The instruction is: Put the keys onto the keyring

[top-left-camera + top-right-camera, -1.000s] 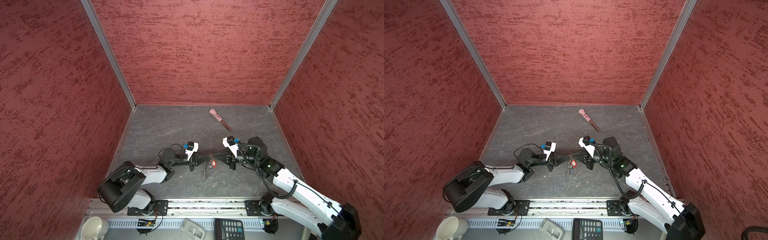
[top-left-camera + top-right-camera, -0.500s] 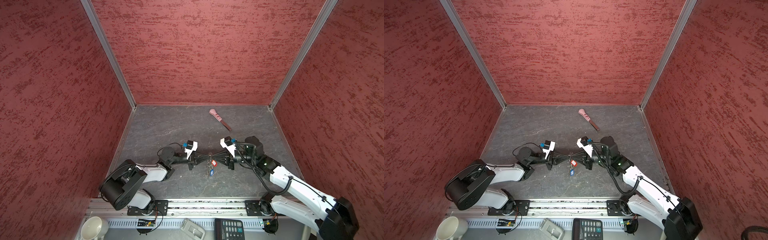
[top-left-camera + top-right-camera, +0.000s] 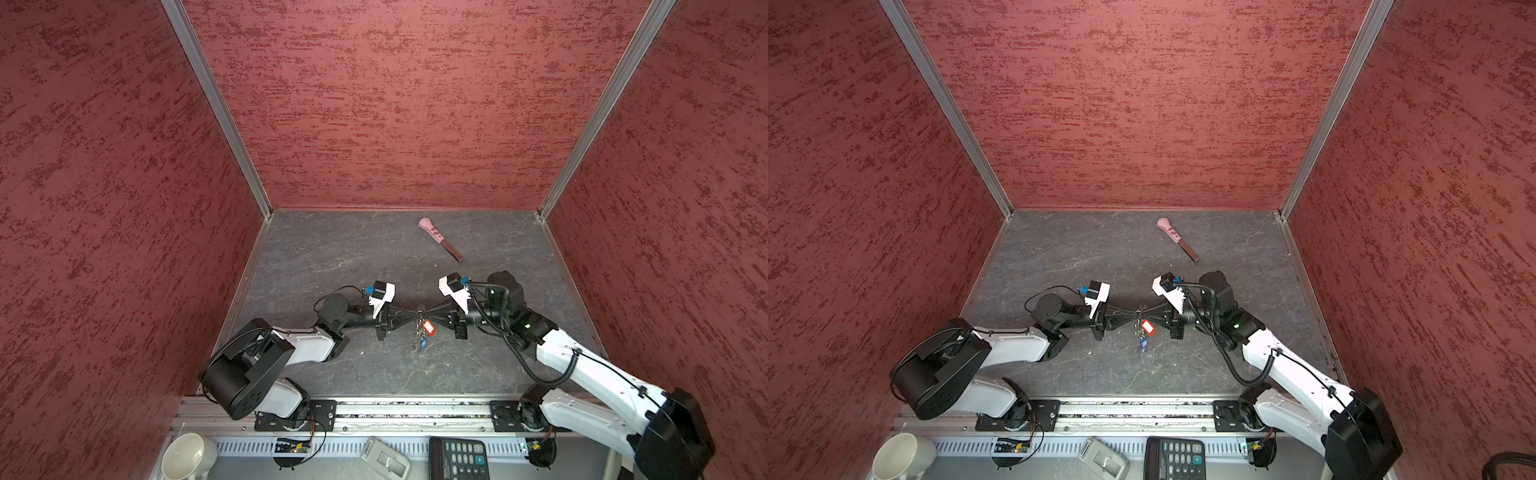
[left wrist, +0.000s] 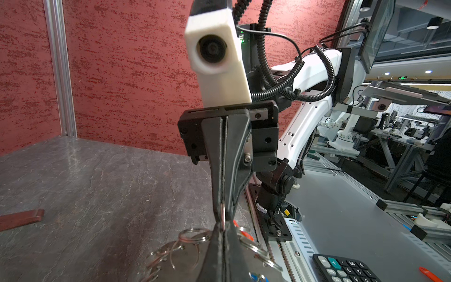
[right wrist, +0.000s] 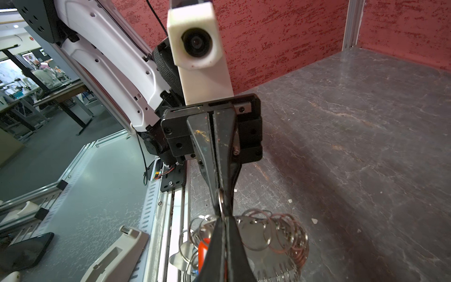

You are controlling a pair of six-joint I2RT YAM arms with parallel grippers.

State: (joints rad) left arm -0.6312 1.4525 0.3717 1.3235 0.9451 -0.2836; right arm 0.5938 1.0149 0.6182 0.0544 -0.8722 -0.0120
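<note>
- The left tool and right tool met tip to tip well above the desk, both clenched on one silver ring of the keyring.
- Its other rings dangled right under the tips. The red-tagged key hung beside the right tool and the blue-tagged key hung lowest, clear of the desk.
- On the calculator, a plus sign read clearly on a teal key.
</note>
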